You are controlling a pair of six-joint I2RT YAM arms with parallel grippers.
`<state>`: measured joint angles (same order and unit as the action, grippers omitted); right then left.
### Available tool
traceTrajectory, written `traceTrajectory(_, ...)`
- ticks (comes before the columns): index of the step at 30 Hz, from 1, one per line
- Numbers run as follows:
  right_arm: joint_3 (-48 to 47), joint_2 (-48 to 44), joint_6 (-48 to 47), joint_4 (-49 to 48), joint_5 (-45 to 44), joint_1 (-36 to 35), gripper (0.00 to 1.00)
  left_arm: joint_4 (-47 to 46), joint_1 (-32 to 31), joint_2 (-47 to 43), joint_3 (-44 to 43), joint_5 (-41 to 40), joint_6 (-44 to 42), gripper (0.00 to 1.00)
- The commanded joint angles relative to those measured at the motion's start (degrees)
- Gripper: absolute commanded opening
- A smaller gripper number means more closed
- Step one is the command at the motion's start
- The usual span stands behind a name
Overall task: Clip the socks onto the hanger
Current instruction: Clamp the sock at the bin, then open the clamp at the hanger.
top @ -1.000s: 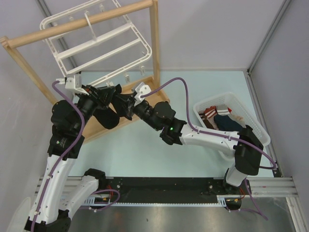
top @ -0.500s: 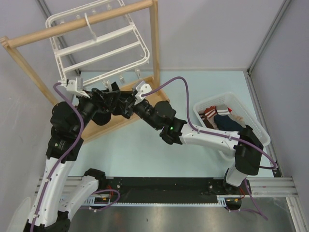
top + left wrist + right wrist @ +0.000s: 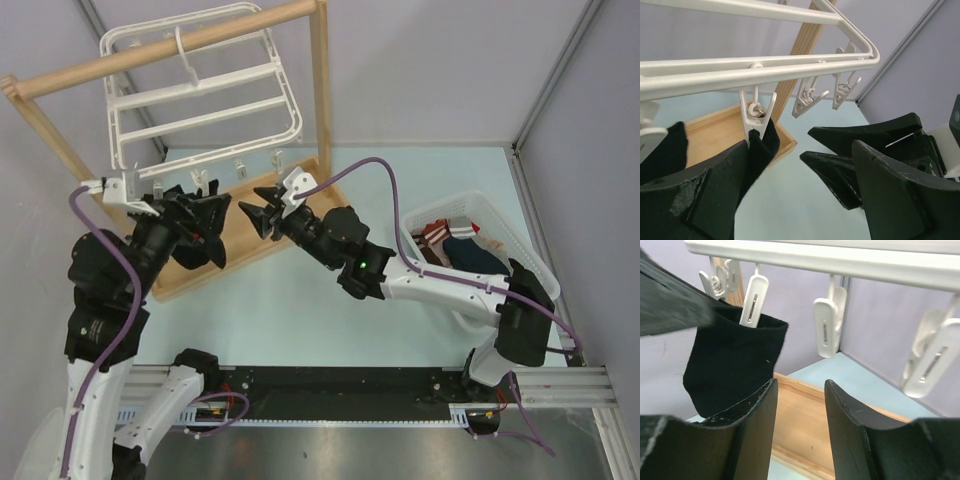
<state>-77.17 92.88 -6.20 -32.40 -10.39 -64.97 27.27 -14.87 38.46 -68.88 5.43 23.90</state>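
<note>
The white hanger (image 3: 200, 90) hangs from a wooden stand's top bar, its clips dangling along the lower edge. A black sock (image 3: 735, 365) hangs from one clip (image 3: 752, 302), and the same sock (image 3: 760, 142) shows in the left wrist view. My left gripper (image 3: 212, 216) is open beside the clipped sock, holding nothing. My right gripper (image 3: 258, 212) faces it, open and empty, just right of the sock and below the clips. A dark navy sock (image 3: 472, 255) lies in the basket.
A white plastic basket (image 3: 515, 240) at the right holds reddish-brown and white garments (image 3: 435, 236). The wooden stand's base tray (image 3: 250, 225) lies under both grippers and its post (image 3: 321, 90) rises behind. Empty clips (image 3: 827, 327) hang to the sock's right.
Both grippers have opened and let go of the black sock, which now hangs from its clip. The left arm has drawn back to the left, and the hanger has swung slightly.
</note>
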Motion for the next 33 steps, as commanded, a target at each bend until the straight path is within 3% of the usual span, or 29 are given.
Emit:
traceTrajectory(1,1.4,-4.81,-1.19,0.49,-2.17,0.37,0.48,6.9,-0.42,-1.8,-5.37,-4.63,-1.58,0.9)
traceTrajectory(5,4.03,-6.83,-1.19,1.29,-3.14,0.81,0.48,10.87,-0.42,-2.6,-8.46,-6.66,-1.49,0.92)
traceTrajectory(13,9.49,-11.67,0.31,2.43,-3.76,2.92,0.53,8.77,-0.42,0.65,-10.83,3.43,2.64,0.92)
traceTrajectory(21,14.14,-15.44,1.98,3.05,-3.93,4.32,0.68,4.46,-1.56,7.41,-11.18,6.88,6.42,0.91)
traceTrajectory(23,15.11,-15.89,2.42,2.79,-3.84,4.68,0.7,4.29,-4.09,9.35,-11.71,4.08,5.99,0.91)
traceTrajectory(26,15.99,-16.68,3.12,2.35,-3.49,5.2,0.7,3.94,-9.1,11.28,-11.71,-9.42,2.05,0.9)
traceTrajectory(33,17.66,-17.82,4.17,1.2,-3.05,6.08,0.7,0.34,-17.82,15.33,-11.45,-26.24,-4.12,0.82)
